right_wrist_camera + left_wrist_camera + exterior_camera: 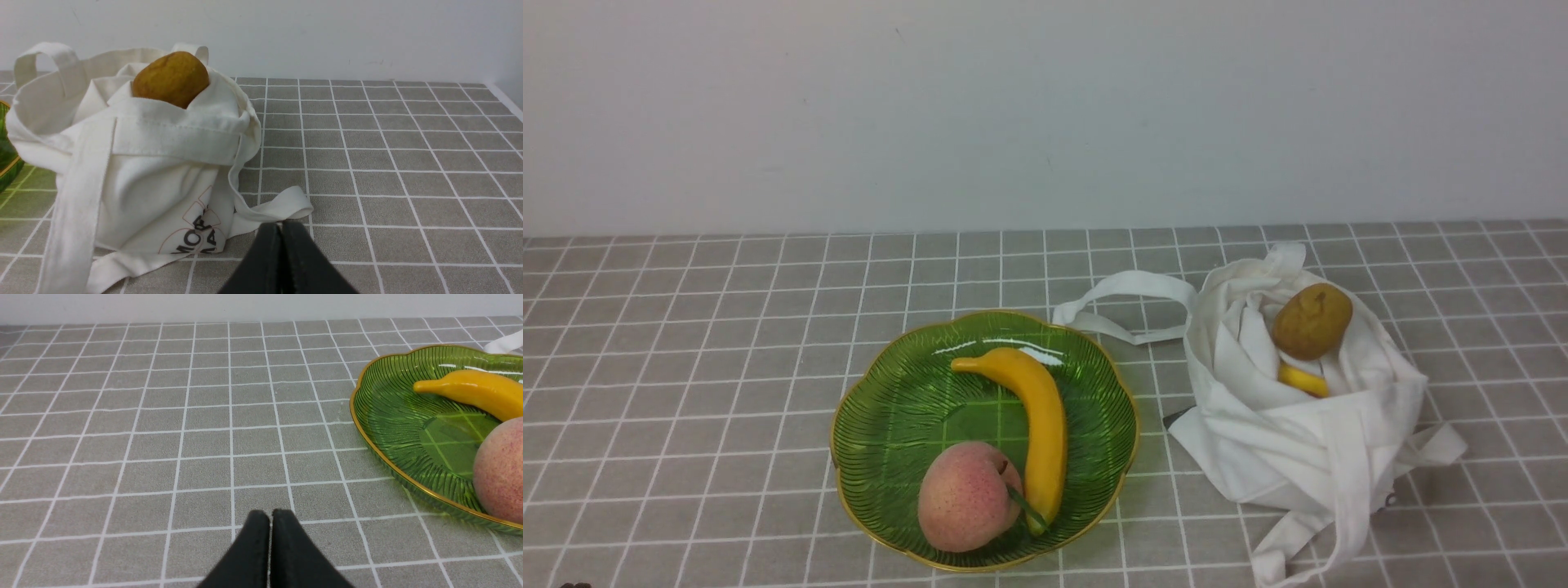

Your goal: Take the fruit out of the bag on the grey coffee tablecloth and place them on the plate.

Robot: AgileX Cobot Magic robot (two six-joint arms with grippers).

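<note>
Behind everything I see a plain pale wall, and in front of it the grey coffee tablecloth (686,343) with its white grid covers the whole surface. On my right side sits the bag (1290,441), a slumped white cloth tote with its mouth open upward; one strap (1123,287) loops out left toward the dish, another lies down its near face, and some dark lettering shows on its side in the right wrist view. Left of the bag, just beside it but apart, rests the plate (890,392), green and ribbed with a gold scalloped rim. In the plate a yellow banana (1033,416) lies lengthwise from far to near, and the pink speckled peach (968,496) sits at the near edge, touching the banana's near end. At the bag's mouth a brownish-yellow lumpy fruit (1312,320) pokes out on top, with a small yellow fruit (1303,380) partly buried in folds just below it. My left gripper (270,516) hangs over bare cloth left of the plate, fingers pressed together on nothing. My right gripper (281,226) is likewise clamped empty, low over the cloth just near of the bag, with a strap end right in front of its tips.
</note>
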